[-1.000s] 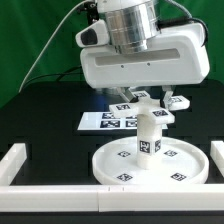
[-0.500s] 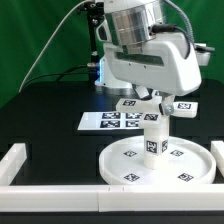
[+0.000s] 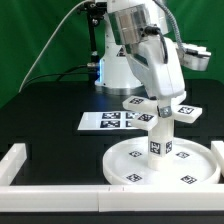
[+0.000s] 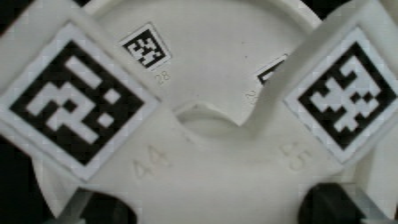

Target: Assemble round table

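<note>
Base: cross-shaped, sits level on top of the leg. Leg stands upright at the centre of the disc. Disc lies flat on the table, against the front border wall. Gripper comes from above, fingers clamped on the base's middle. Marker board lies behind the disc, toward the exterior view's left.

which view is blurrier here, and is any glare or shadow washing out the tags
exterior view: fairly crisp and evenly lit, the white disc bright against the dark table, no glare hiding its tags; wrist view: much softer, the cross-shaped base so close it fills the frame, tag edges fuzzy, lower corners dark.
</note>
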Robot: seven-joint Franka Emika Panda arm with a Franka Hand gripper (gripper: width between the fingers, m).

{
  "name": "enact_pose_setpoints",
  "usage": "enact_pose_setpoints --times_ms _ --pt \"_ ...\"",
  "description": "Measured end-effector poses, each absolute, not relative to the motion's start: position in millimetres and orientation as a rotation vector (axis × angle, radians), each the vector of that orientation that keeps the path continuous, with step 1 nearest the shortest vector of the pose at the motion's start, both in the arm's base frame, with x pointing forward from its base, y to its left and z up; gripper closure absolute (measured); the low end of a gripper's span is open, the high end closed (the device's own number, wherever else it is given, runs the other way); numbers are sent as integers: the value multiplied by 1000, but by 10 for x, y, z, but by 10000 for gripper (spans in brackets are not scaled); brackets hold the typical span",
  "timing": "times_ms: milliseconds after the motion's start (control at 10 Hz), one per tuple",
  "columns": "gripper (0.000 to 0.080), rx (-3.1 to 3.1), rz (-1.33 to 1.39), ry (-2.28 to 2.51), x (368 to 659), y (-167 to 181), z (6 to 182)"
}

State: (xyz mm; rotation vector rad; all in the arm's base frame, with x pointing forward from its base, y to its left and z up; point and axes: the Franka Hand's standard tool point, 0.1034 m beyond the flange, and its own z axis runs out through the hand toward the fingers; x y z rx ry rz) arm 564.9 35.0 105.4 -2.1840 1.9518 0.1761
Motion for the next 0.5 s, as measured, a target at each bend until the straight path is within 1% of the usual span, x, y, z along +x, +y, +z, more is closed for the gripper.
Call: enact_pose_setpoints --times_ms 200,300,400,500 --pt "353 -2164 181 1968 5648 356 1053" --pt "207 -2169 182 1962 5648 362 1054" --pt "207 -2244 194 1884 5641 390 1123" --pt "160 -2268 213 1847 5634 431 1224"
